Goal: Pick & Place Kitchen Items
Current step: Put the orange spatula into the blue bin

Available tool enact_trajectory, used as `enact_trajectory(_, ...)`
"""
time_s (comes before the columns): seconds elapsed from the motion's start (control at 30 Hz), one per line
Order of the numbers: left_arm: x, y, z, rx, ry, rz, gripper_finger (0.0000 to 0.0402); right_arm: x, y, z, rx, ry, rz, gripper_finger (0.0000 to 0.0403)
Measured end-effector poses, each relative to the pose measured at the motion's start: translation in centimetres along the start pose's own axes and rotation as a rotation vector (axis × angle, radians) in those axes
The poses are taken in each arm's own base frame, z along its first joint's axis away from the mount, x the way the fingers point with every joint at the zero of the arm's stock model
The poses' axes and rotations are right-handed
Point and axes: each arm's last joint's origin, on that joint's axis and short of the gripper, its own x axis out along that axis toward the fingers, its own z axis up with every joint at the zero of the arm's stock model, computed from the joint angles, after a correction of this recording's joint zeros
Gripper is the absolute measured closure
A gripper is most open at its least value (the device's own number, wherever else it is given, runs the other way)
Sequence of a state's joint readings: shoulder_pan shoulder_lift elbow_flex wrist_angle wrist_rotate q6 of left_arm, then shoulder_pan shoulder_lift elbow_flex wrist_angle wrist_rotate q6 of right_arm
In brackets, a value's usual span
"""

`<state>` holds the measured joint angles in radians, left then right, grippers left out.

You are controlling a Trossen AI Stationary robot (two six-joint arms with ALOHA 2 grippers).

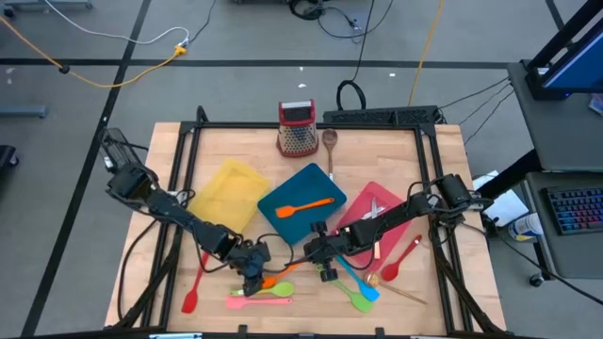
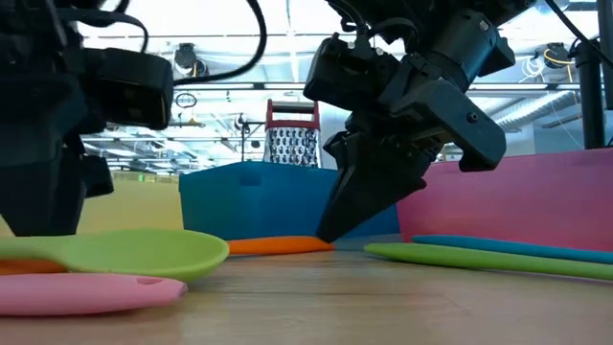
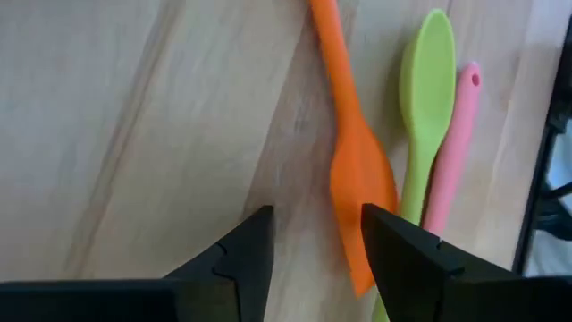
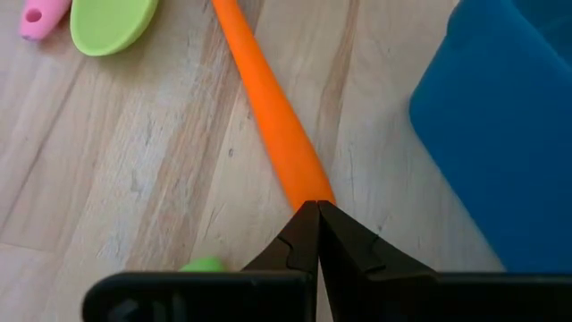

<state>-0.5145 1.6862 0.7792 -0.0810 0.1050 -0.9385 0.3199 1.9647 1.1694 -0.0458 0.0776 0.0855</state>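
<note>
Here the left gripper (image 3: 313,246) stood apart just above the surface (image 3: 134,134), beside the blade of one orange spatula (image 3: 357,170). The right gripper (image 4: 315,234) was pressed together at that spatula's handle end. Alongside lay one green spoon (image 3: 427,98) and one pink utensil (image 3: 456,134).

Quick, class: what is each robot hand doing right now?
Left hand: open, empty, over the orange spatula's blade.
Right hand: shut on the orange spatula's handle end.

light: bright, even overhead | shadows: soft | low-view foreground: blurred
</note>
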Motion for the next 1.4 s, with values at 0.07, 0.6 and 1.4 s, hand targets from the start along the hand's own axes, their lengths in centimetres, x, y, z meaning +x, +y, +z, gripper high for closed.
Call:
enact_trajectory(0.07, 0.5, 0.2, 0.1, -0.017, 0.025, -0.015, 0.0224, 0.0, 0.0, 0.0, 0.000, -0.001, 0.000, 0.0403)
enact_trajectory(0.6, 1.1, 0.0, 0.8, 0.068, 0.078, -0.170, 0.0288, 0.0, 0.0, 0.0, -0.004, -0.004, 0.000, 0.0403)
enact_trajectory(1.4, 1.0, -0.3, 1.0, 0.142, 0.006, -0.156, 0.0395, -2.6, -0.1, 1.6, -0.023, -0.083, 0.006, 0.0403)
